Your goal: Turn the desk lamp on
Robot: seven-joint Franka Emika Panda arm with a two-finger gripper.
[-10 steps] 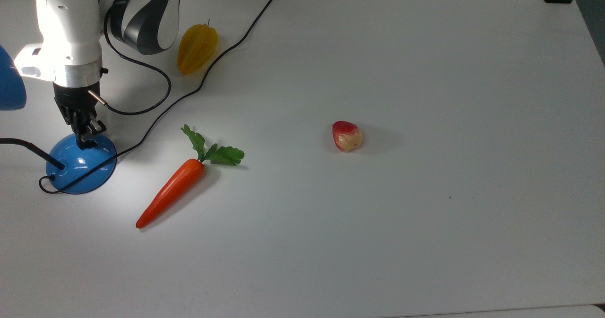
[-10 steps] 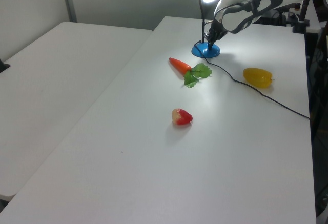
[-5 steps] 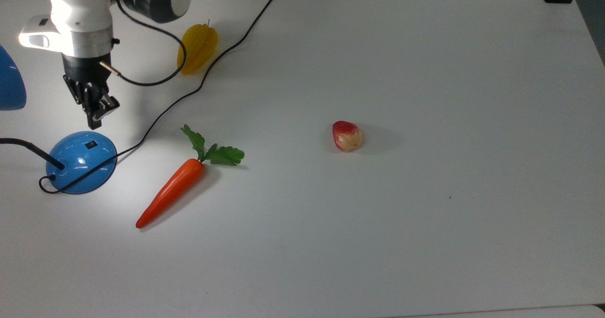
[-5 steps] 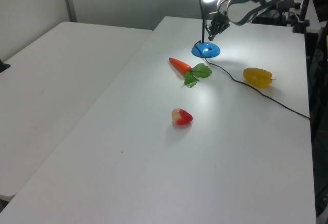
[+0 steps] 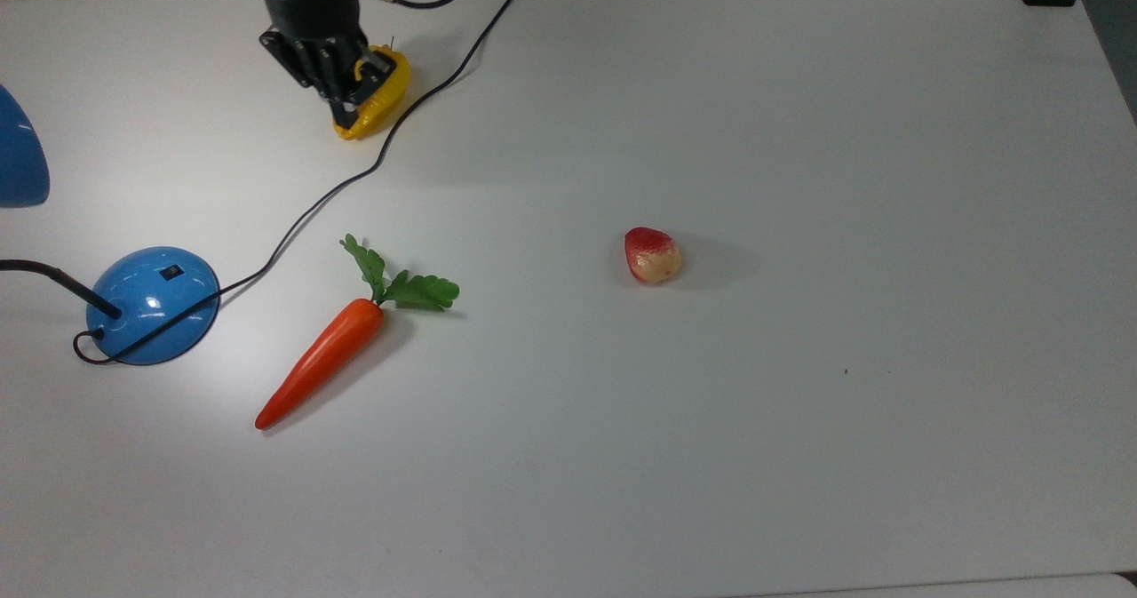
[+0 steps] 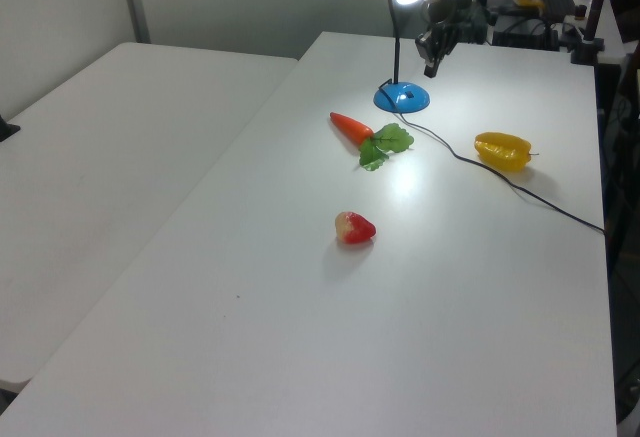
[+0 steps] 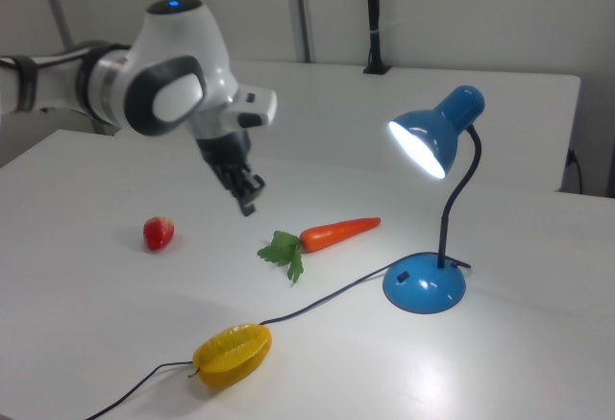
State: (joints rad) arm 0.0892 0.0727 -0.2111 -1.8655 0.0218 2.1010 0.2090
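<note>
White table [image 5: 799, 447] carries the lit desk lamp [image 7: 425, 285]. Its glowing shade appears in the right view, where the gripper [image 7: 248, 199] hangs above, fingers narrow and empty.

Glossy white arm [image 7: 178, 84] with grey joint bands, a blue light on top; black claw [image 7: 248, 199] below.

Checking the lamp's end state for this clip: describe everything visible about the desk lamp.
The desk lamp is glossy blue: a round dome base with a small black switch, a thin black gooseneck curving up, and a rounded shade tilted downward. Its bulb glows, lighting the white table. It stands upright. A black cord trails from the base. Nothing else touches it.
</note>
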